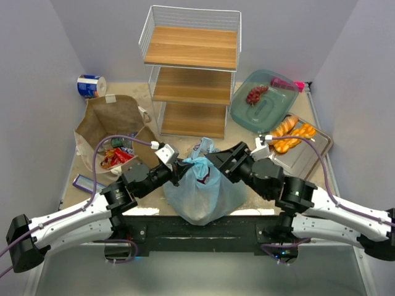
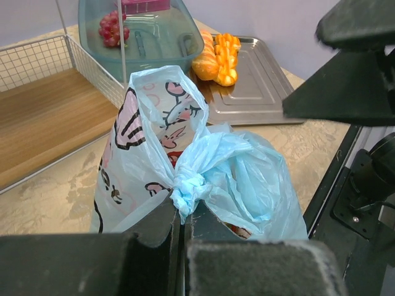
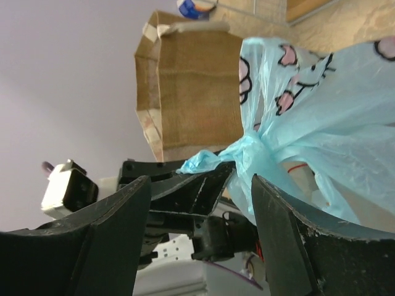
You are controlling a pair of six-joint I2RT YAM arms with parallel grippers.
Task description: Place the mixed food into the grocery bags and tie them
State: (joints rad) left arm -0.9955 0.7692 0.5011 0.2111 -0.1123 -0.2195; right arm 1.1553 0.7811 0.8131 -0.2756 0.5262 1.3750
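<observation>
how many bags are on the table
2: a brown paper bag stands open at the left, beside the wire shelf; a knotted light-blue plastic bag sits at the near edge, centre. No others visible.

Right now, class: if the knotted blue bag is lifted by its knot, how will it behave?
Probably floppy: the light-blue plastic bag is thin film slumping around its contents. Lifted by the knot, its tail pinched in the left gripper, it would likely dangle and swing. Its bulging base suggests modest weight.
</observation>
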